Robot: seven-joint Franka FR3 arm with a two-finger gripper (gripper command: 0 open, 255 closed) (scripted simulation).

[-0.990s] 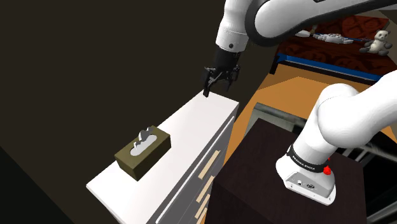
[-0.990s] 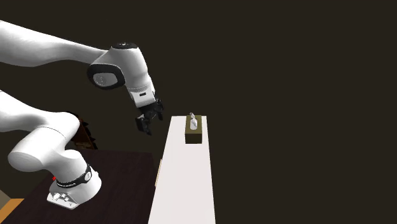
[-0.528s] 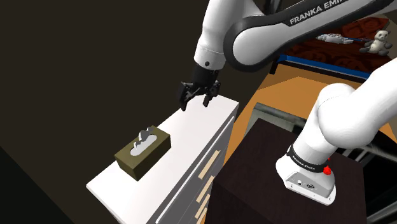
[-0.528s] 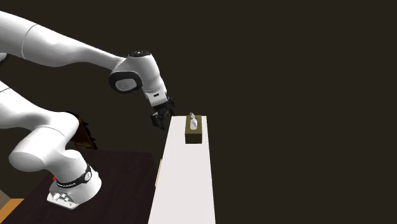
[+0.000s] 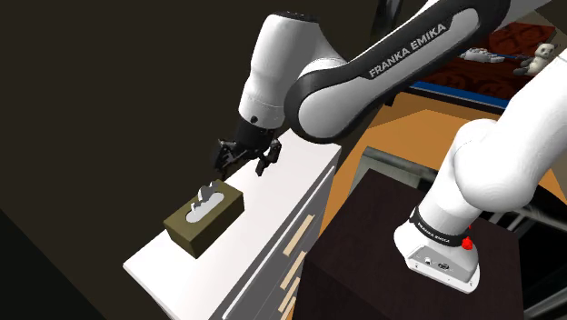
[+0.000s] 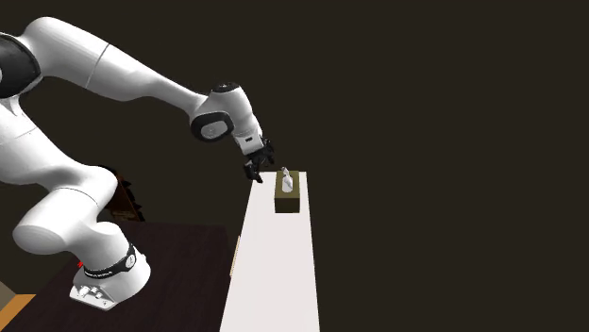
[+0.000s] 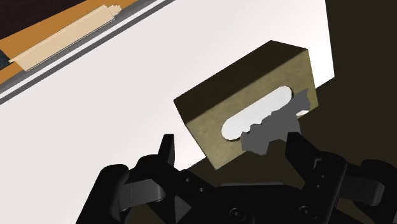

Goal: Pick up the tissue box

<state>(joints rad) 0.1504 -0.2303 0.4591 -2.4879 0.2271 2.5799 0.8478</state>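
Observation:
An olive-brown tissue box (image 5: 204, 218) with a white tissue sticking out of its top slot lies on the white dresser top (image 5: 265, 207), toward the end nearer the shoulder camera. My black gripper (image 5: 241, 166) hangs open just above and beyond the box's far end, touching nothing. In the second exterior view the gripper (image 6: 255, 172) sits close to the left of the box (image 6: 288, 193). In the wrist view the box (image 7: 254, 108) lies tilted below the open fingers (image 7: 167, 145), and the gripper (image 7: 231, 143) holds nothing.
The dresser has drawers with tan handles (image 5: 298, 235) on its front. The dark stand (image 5: 363, 259) is right beside it, over an orange floor (image 5: 365, 150). A bed with a teddy bear (image 5: 543, 60) lies at the back. A dark wall runs behind the dresser.
The arm has swung the gripper from the dresser's far end along the top and lower, until it is just beside the tissue box. The box has not moved.

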